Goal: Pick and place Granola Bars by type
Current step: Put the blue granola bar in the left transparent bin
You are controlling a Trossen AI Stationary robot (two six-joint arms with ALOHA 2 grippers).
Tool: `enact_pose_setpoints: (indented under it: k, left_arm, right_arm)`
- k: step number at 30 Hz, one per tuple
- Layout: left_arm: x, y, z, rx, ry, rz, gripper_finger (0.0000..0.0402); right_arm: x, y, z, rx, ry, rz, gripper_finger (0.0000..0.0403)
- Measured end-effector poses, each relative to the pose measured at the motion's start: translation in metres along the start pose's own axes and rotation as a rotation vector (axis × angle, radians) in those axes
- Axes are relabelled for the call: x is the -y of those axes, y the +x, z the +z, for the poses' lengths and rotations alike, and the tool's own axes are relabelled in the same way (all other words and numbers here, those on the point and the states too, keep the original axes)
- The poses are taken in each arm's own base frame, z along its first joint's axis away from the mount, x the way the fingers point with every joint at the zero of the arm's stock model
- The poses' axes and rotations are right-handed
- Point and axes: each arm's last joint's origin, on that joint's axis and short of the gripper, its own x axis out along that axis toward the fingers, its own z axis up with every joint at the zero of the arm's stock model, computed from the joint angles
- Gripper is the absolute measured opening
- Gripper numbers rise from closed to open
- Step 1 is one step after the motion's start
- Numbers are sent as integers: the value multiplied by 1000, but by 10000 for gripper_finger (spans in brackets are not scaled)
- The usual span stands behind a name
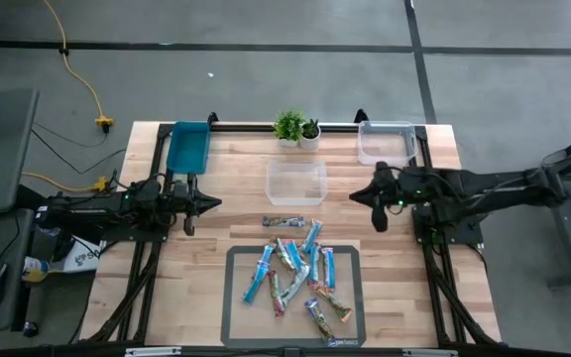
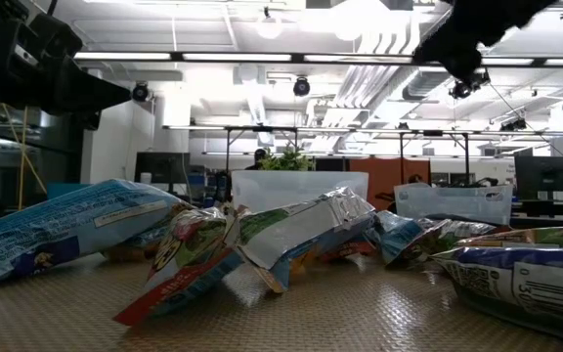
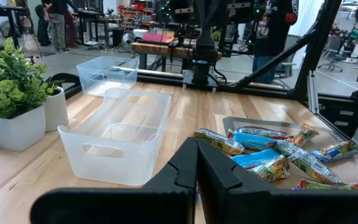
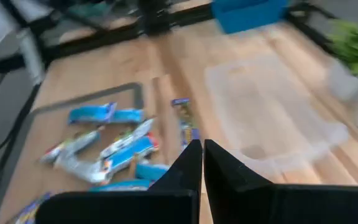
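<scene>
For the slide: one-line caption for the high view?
Granola bars piled on the mat, three bins behind, left hand and right hand shut.

Granola Bars (image 1: 300,280) on mat (image 1: 236,297) — bin (image 1: 296,182) behind

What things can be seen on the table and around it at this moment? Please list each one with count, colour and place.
Granola Bars: about a dozen, mostly light blue, some green or multicoloured, piled on the grey mat; one lies off it on the wood, just beyond its far edge.
Grey mat: one, near middle edge of the table.
Clear bins: two, one at table centre, one at far right corner.
Blue bin: one, far left corner.
Potted plants: two, green in white pots, far middle edge.
Table: one, light wood.
Yellow cable: one, on the floor, far left.
Left pincer: one, dark, shut, over the left side.
Right pincer: one, dark, shut, over the right side.
</scene>
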Motion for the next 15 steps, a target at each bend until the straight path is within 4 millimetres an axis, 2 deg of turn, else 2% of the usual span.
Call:
enact_pose_setpoints:
  k: [4, 7, 11, 15]
  left_arm:
    - [0, 0, 0, 0, 0, 0, 1]
    - [0, 0, 0, 0, 0, 0, 1]
    - [0, 0, 0, 0, 0, 0, 1]
    - [0, 0, 0, 0, 0, 0, 1]
  right_arm:
    - [-10, 14, 15, -39, -171, 155, 0]
    - [-15, 22, 26, -48, -226, 208, 0]
    - [-17, 35, 39, -59, -203, 157, 0]
    - [-17, 52, 41, -110, -182, 103, 0]
